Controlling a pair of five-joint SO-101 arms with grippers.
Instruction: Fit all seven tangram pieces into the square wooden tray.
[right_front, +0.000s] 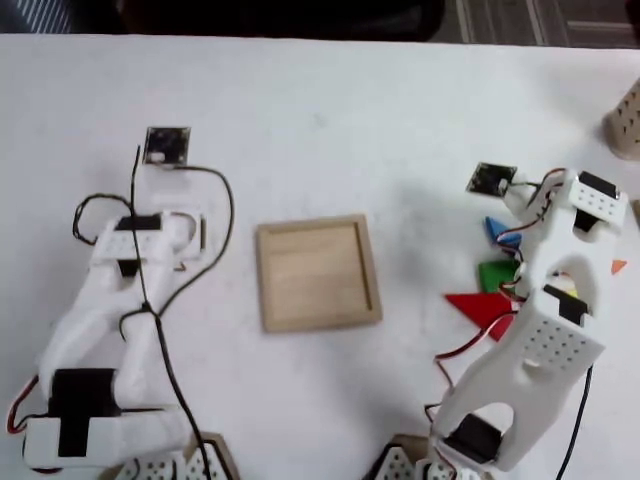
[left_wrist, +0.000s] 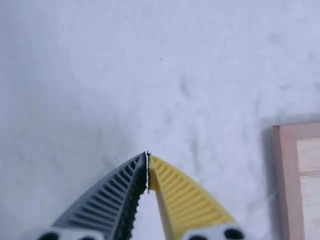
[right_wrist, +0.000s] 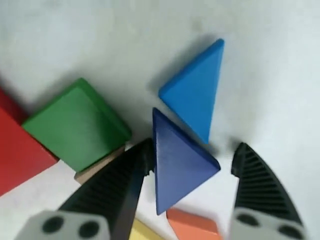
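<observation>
Tangram pieces (right_front: 495, 275) sit loose in a cluster on the white table (right_front: 350, 120) under the right arm (right_front: 545, 345), not yet in the tray (right_front: 265, 275). Dark blue triangle (right_wrist: 177, 160) lies flat between the fingers of the right gripper (right_wrist: 194, 149), which are spread apart around it. One black fingertip (right_wrist: 142, 150) is right at the triangle's long edge, the other is just off its corner with table showing between. Light blue triangle (right_wrist: 197, 90) is just beyond the fingertips, near the dark blue one's point; cannot tell if they touch. Green piece (right_wrist: 77, 125) is just beside the first fingertip, with the red piece (right_wrist: 15, 145) against its far side. Tan piece (right_wrist: 95, 170) pokes out from behind that finger, next to the green. Orange piece (right_wrist: 192, 225) and yellow piece (right_wrist: 142, 232) are back between the finger bases, partly hidden. Tray lies flat between the left arm (right_front: 100, 300) and the right arm, well apart from the right gripper. Left gripper (left_wrist: 147, 160) is closed, grey and yellow fingers meeting at the tips, over bare table. A tray corner is near, off to the yellow finger's side.
</observation>
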